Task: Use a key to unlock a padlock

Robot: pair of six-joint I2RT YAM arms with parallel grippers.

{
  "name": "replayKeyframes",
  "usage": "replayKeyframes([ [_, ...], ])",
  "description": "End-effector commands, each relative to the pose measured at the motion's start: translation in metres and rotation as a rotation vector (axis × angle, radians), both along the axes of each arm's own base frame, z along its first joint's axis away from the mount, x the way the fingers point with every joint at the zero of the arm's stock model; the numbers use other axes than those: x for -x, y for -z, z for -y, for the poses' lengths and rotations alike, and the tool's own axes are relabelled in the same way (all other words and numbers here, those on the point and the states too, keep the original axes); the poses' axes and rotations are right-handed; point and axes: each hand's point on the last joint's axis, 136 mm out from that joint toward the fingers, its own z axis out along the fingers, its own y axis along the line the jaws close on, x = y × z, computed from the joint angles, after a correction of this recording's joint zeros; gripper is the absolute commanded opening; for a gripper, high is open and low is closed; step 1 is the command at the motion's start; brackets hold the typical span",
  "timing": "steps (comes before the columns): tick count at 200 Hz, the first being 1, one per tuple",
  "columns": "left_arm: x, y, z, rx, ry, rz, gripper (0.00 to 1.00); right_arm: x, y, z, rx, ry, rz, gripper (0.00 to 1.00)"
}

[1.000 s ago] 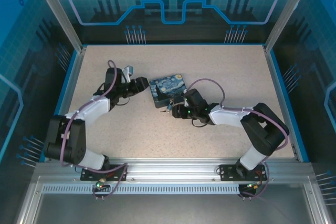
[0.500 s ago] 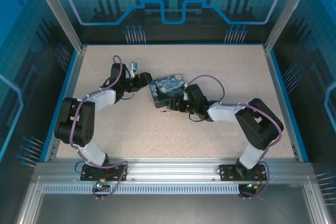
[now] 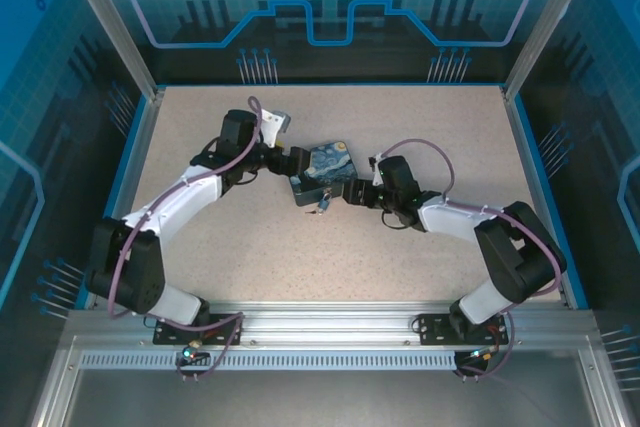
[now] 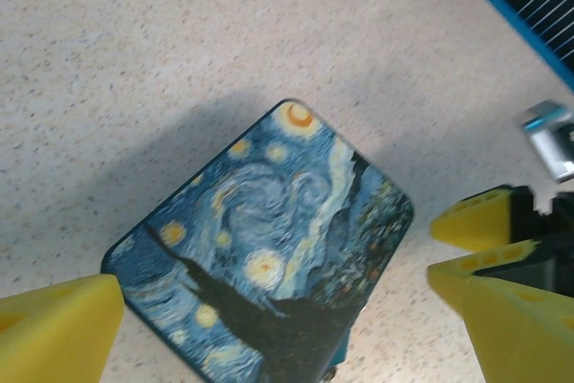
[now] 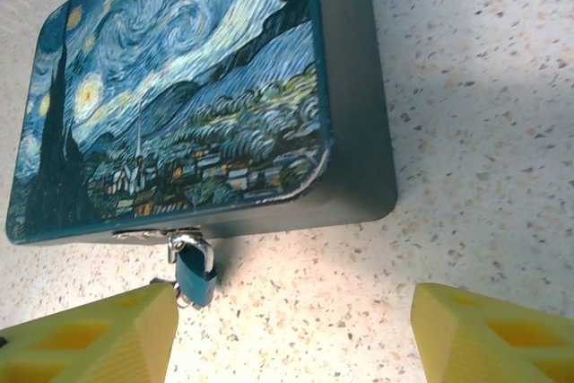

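The dark-blue starry-night tin (image 3: 325,169) lies mid-table. From its front hasp hangs the small bluish padlock (image 5: 195,275), its shackle through the hasp; from above the padlock (image 3: 322,205) is a speck. A silvery sliver (image 5: 180,298) at the lock's lower edge may be the key; I cannot tell. My right gripper (image 5: 291,316) is open, a little above the table in front of the tin (image 5: 179,87), its left finger (image 5: 90,338) beside the lock. My left gripper (image 4: 291,311) is open high above the tin's left end. From above, the left gripper (image 3: 295,161) is at the tin's left end and the right gripper (image 3: 350,193) at its near right.
The speckled beige table (image 3: 430,137) is bare around the tin, bounded by a blue rim and enclosure walls. The aluminium rail (image 3: 330,325) carrying both arm bases runs along the near edge. Other yellow fingertips (image 4: 475,221) show at the right of the left wrist view.
My left gripper has swung right from beside the tin to over its left end. My right gripper has drawn back slightly to the right and up, away from the padlock.
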Motion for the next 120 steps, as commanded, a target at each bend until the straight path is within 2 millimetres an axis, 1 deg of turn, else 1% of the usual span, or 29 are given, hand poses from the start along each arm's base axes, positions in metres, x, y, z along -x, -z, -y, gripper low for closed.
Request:
replayKeyframes([
  [1, -0.005, 0.014, -0.003, -0.089, 0.039, -0.041, 0.99, 0.009, 0.004, -0.009, -0.048, -0.048, -0.021, 0.71],
  [11, -0.012, 0.014, 0.001, -0.092, 0.053, -0.053, 0.99, 0.009, 0.009, -0.009, -0.050, -0.041, -0.031, 0.71],
  [14, -0.014, 0.015, 0.002, -0.095, 0.057, -0.056, 0.99, 0.005, 0.005, -0.010, -0.062, -0.040, -0.011, 0.71],
  [27, -0.026, 0.015, 0.006, -0.100, 0.073, -0.068, 0.99, 0.002, 0.006, -0.014, -0.080, -0.046, -0.004, 0.71],
  [56, -0.055, 0.026, 0.012, -0.036, 0.089, -0.143, 0.98, -0.012, -0.001, -0.025, -0.125, -0.075, 0.018, 0.71],
  [71, -0.066, 0.033, 0.015, 0.001, 0.095, -0.178, 0.96, -0.021, -0.007, -0.028, -0.155, -0.091, 0.037, 0.71],
  [93, -0.073, 0.040, 0.024, 0.036, 0.127, -0.215, 0.91, -0.038, -0.013, -0.026, -0.180, -0.088, 0.061, 0.72],
  [120, -0.073, 0.052, 0.032, 0.075, 0.153, -0.278, 0.86, -0.057, -0.018, -0.026, -0.209, -0.103, 0.084, 0.72],
])
